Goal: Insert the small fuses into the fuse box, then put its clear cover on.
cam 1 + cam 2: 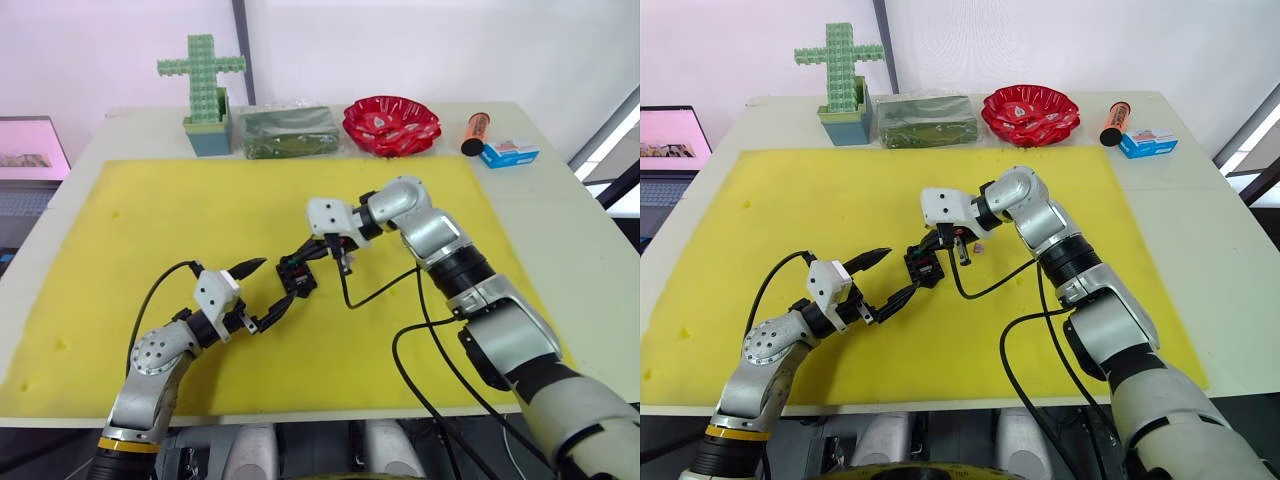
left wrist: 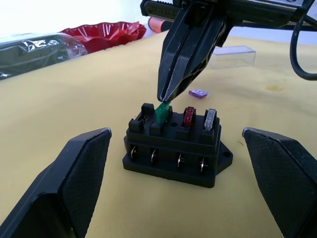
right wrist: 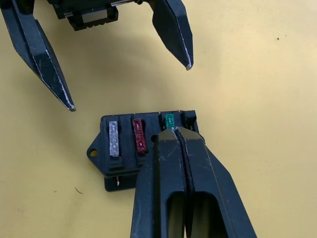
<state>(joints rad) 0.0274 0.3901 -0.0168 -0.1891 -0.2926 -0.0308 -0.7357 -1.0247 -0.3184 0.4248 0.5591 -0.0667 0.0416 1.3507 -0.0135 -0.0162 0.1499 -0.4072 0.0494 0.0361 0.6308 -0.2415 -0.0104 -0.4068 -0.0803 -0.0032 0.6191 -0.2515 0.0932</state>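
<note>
The right arm reaches in from the right edge of the counter, elbow bent, wrist turned down so that the right gripper comes onto the fuse box from above; its fingers are pressed together, tips on the top of the green fuse, which stands tilted in its slot and not fully seated — whether they pinch it or only push on it cannot be told. The left arm lies low over the yellow mat, forearm pointing toward the box, and the left gripper has its fingers spread wide with the box just beyond them, touching neither. The fuse box sits on the mat near its middle, between the two grippers. In it the red fuse and the grey fuse stand side by side next to the green one, and the end slot beyond the green is bare. The purplish fuse lies loose on the mat just to the right of the box, and the clear cover lies farther right on the mat, faint against the yellow. From the head the box is only partly masked by the right gripper's fingers, and its fuses can be made out there — the wrist views show them larger
</note>
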